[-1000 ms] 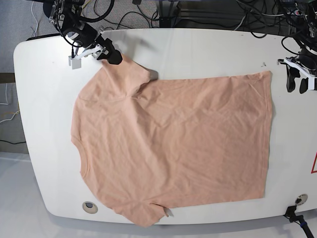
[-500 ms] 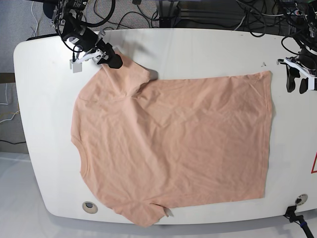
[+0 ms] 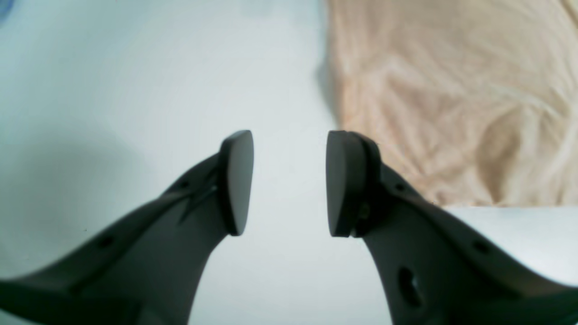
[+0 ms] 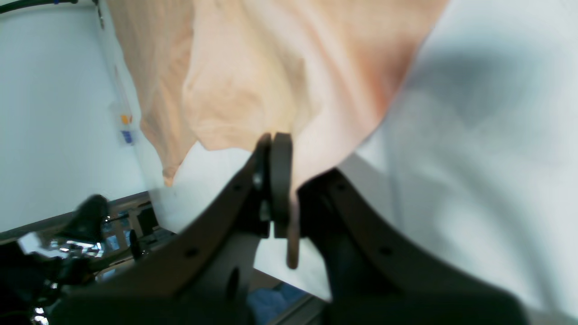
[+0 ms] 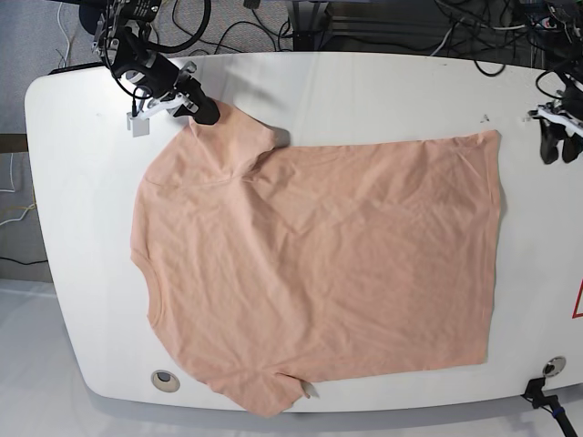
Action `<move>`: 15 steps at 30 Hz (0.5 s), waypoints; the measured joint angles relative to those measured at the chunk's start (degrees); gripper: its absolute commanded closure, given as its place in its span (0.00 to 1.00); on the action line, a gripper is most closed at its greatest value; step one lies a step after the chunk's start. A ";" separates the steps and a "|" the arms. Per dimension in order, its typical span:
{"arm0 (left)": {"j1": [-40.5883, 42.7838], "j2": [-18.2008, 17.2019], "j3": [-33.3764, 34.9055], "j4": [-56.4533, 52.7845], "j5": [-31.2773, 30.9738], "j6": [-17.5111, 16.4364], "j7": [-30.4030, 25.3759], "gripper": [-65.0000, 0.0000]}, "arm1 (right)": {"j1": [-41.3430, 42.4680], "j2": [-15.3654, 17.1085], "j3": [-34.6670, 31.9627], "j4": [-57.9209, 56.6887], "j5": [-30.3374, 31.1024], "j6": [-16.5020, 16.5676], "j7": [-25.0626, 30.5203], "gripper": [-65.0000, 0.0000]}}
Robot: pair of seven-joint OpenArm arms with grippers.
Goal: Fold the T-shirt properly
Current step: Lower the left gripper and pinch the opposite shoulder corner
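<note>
The peach T-shirt [image 5: 319, 264] lies spread flat over most of the white table [image 5: 383, 91], neckline toward the left edge, hem toward the right. My right gripper [image 5: 206, 111] is shut on the edge of the far sleeve; the right wrist view shows the fabric [image 4: 253, 72] pinched between the jaws of that gripper [image 4: 281, 189]. My left gripper [image 5: 556, 150] is open and empty at the table's far right edge, just right of the hem's upper corner. In the left wrist view the open gripper [image 3: 289, 183] hovers over bare table beside the shirt's hem [image 3: 451, 99].
Cables [image 5: 273, 23] and equipment lie behind the table's far edge. Round holes sit in the table near the front left [image 5: 164, 379] and front right [image 5: 552, 366] corners. A small white tag [image 5: 138, 124] hangs by the right gripper.
My right gripper has closed on the edge of the far sleeve. My left gripper has shifted right and up, farther from the hem corner.
</note>
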 measured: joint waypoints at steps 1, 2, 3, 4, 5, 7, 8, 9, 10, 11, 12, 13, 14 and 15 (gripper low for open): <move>-0.52 -0.04 -0.66 -1.49 -1.20 0.11 1.75 0.62 | 0.00 0.00 0.00 0.00 -0.02 0.02 0.02 1.00; -1.33 -0.02 -1.16 -2.84 -2.03 -0.44 3.32 0.62 | 0.00 0.00 0.00 0.00 0.00 0.04 0.02 1.00; -2.38 0.00 -1.66 -3.78 -2.36 -2.32 4.72 0.62 | -0.09 0.00 0.00 0.00 0.00 0.04 0.02 1.00; -3.34 0.00 -2.23 -4.24 -2.78 -5.05 6.05 0.62 | -0.13 0.00 0.00 0.00 -0.02 0.00 0.02 1.00; -4.28 -0.02 -2.75 -4.31 -3.13 -7.28 6.78 0.62 | -0.13 0.00 0.00 0.00 -0.02 0.00 0.02 1.00; -5.46 -0.15 -3.15 -5.09 -3.41 -10.93 9.01 0.62 | -0.13 0.00 0.00 0.00 0.00 0.02 0.02 1.00; -6.12 -0.07 -2.99 -5.90 -3.21 -12.57 11.45 0.62 | -0.13 0.00 0.00 0.00 0.00 0.02 0.02 1.00; -6.84 0.31 -2.93 -6.86 -3.10 -14.05 13.11 0.59 | -0.13 0.00 -0.02 0.00 0.00 0.02 0.02 1.00; -7.93 1.01 -3.04 -8.00 -2.93 -15.37 14.32 0.54 | -0.13 0.00 -0.04 0.00 0.00 0.02 0.02 1.00; -9.14 1.77 -3.17 -9.38 -3.15 -16.11 14.97 0.47 | -0.13 0.00 -0.04 0.00 0.00 0.02 0.02 1.00; -10.10 2.25 -3.15 -10.75 -3.21 -16.28 15.58 0.42 | -0.13 0.00 -0.04 0.00 -0.02 0.02 0.02 1.00; -10.60 2.34 -2.91 -11.76 -3.15 -16.17 16.72 0.38 | -0.13 0.00 -0.04 0.00 -0.02 0.02 0.02 1.00; -10.73 2.27 -2.86 -12.85 -3.23 -16.24 17.07 0.35 | -0.13 0.02 -0.04 0.00 0.00 0.02 0.02 1.00; -10.58 2.27 -2.93 -13.79 -3.17 -16.17 17.05 0.34 | -0.13 0.00 -0.04 0.00 0.00 0.02 0.02 1.00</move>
